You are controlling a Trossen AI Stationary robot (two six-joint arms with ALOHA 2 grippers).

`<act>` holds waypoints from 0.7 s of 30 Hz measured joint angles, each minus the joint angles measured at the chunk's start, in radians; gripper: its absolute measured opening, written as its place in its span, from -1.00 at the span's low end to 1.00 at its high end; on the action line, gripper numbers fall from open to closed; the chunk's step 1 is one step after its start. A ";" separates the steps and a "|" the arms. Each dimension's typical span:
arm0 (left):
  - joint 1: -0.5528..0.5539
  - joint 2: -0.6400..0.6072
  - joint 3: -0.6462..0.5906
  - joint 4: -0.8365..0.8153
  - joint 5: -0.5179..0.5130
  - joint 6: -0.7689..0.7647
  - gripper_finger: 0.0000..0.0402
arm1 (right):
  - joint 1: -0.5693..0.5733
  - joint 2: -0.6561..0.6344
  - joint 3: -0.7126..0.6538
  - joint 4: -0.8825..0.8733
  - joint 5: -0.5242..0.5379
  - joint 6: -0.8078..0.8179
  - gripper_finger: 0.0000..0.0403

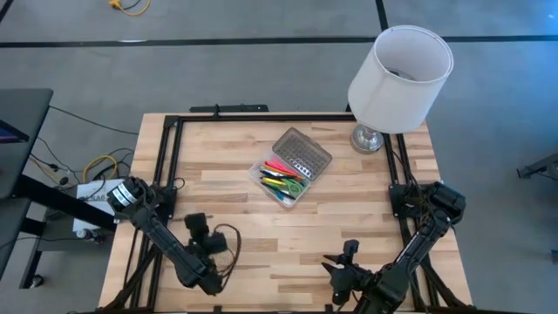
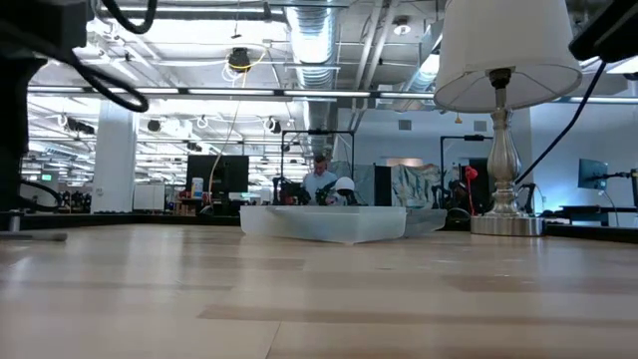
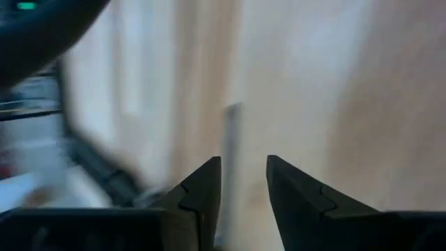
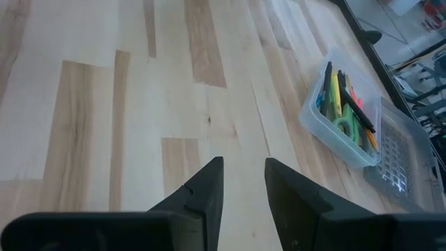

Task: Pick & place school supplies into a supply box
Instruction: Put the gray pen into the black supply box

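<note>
High view, read left to right: the left gripper (image 1: 197,228) is moving over the left part of the desk, its fingers (image 3: 202,195) slightly parted and grasping nothing. At the desk's centre stands the supply box (image 1: 281,180), its dotted grey lid (image 1: 302,153) hinged open toward 1 o'clock, with school supplies (image 1: 284,175) lying inside the clear tray: pink, yellow, green and dark sticks, and a green-handled piece that looks like the scissors (image 4: 343,127). A thin stick like a pencil lies loose on the wood by the left gripper, so the placing step is not finished; what remains is putting it into the box. A lamp (image 1: 397,74) stands at 1 o'clock. The right gripper (image 1: 346,259) is drawn back near 5 o'clock, its fingers (image 4: 205,188) narrowly parted and empty, pointed across bare wood toward the box.
</note>
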 joint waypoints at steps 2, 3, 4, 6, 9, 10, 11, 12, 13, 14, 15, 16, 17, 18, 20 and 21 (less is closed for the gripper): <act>-0.001 -0.013 -0.022 -0.060 -0.012 0.012 -0.45 | 0.000 0.000 0.000 0.000 0.000 0.000 -0.49; 0.000 -0.030 -0.035 -0.052 -0.023 0.022 -0.45 | 0.000 0.000 0.000 0.000 0.000 0.000 -0.49; 0.000 -0.055 -0.052 -0.024 -0.036 0.032 -0.45 | 0.000 0.000 0.000 0.000 0.000 -0.001 -0.49; 0.000 -0.107 -0.105 0.044 -0.043 0.052 -0.45 | 0.000 0.000 0.000 0.000 0.000 -0.001 -0.49; 0.001 -0.201 -0.201 0.155 -0.037 0.065 -0.45 | 0.000 0.000 0.000 0.000 0.000 -0.001 -0.49; 0.001 -0.234 -0.238 0.173 -0.027 0.061 -0.45 | 0.001 0.000 0.000 0.000 0.000 -0.001 -0.49; 0.000 -0.266 -0.273 0.189 -0.015 0.054 -0.45 | 0.002 0.000 0.000 0.000 0.001 -0.001 -0.49; -0.001 -0.300 -0.311 0.218 -0.005 0.051 -0.45 | 0.002 0.000 0.000 0.000 0.001 -0.001 -0.49; -0.003 -0.339 -0.349 0.253 0.004 0.049 -0.45 | 0.002 0.000 0.000 0.000 0.000 -0.001 -0.49; -0.004 -0.378 -0.390 0.291 0.014 0.049 -0.45 | 0.002 0.000 0.000 0.000 0.001 -0.001 -0.49; -0.004 -0.419 -0.435 0.324 0.031 0.049 -0.45 | 0.002 0.000 0.000 0.000 0.001 -0.001 -0.49; -0.005 -0.459 -0.479 0.357 0.051 0.047 -0.45 | 0.002 0.000 0.000 0.000 0.000 -0.001 -0.49; -0.003 -0.502 -0.526 0.392 0.068 0.044 -0.45 | 0.002 0.000 0.000 0.000 0.000 -0.001 -0.49; 0.001 -0.543 -0.567 0.428 0.083 0.041 -0.45 | 0.002 0.000 0.000 0.000 0.001 -0.001 -0.49; 0.012 -0.616 -0.640 0.484 0.106 0.022 -0.45 | 0.002 0.000 0.000 0.000 0.001 -0.001 -0.49; 0.017 -0.651 -0.673 0.503 0.109 0.015 -0.45 | 0.001 0.000 0.000 0.000 0.001 -0.001 -0.49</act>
